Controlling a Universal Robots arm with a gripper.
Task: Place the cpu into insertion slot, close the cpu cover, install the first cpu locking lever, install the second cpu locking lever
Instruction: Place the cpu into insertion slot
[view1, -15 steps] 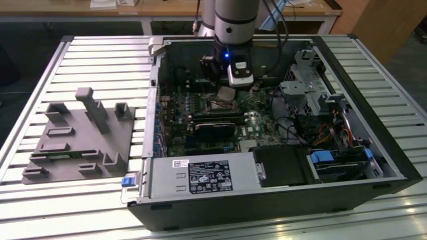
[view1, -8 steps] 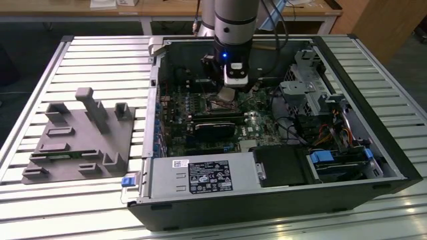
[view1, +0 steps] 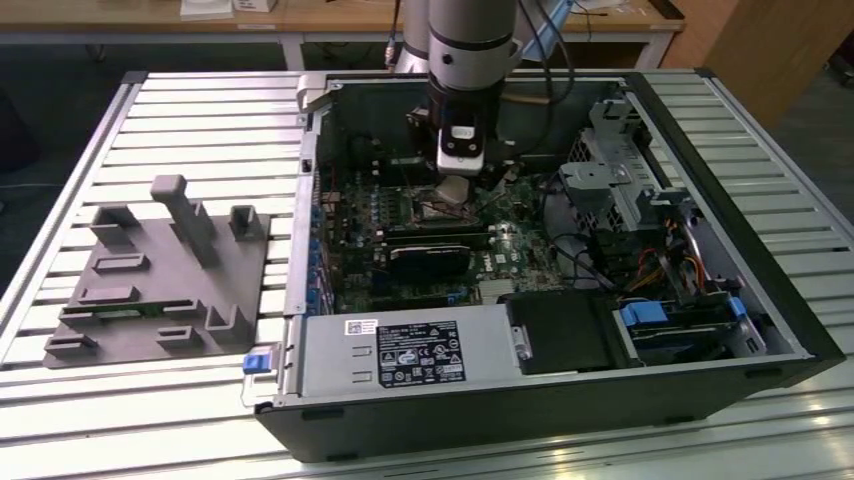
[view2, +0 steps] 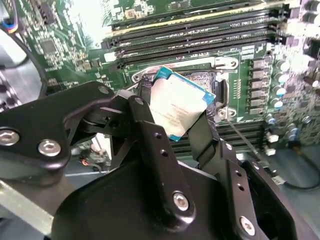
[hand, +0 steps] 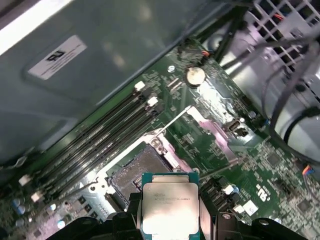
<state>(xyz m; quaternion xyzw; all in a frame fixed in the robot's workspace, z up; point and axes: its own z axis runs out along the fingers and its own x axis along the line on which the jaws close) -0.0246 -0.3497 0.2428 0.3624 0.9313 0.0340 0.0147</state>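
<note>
The jaws are clamping the cpu (view2: 177, 106) by two opposite edges, holding it just above the insertion slot (hand: 135, 171) in the green circuit board (hand: 272, 165).

Little print is clear enough to read. A dark-and-white label (view1: 416, 352) sits on the grey power supply box (view1: 320, 368). A white sticker (hand: 55, 56) is on the case wall (hand: 150, 65). Faint print crosses the cpu (hand: 169, 204) (view2: 176, 111) in both wrist views. Small white markings dot the circuit board (hand: 272, 162).
</note>
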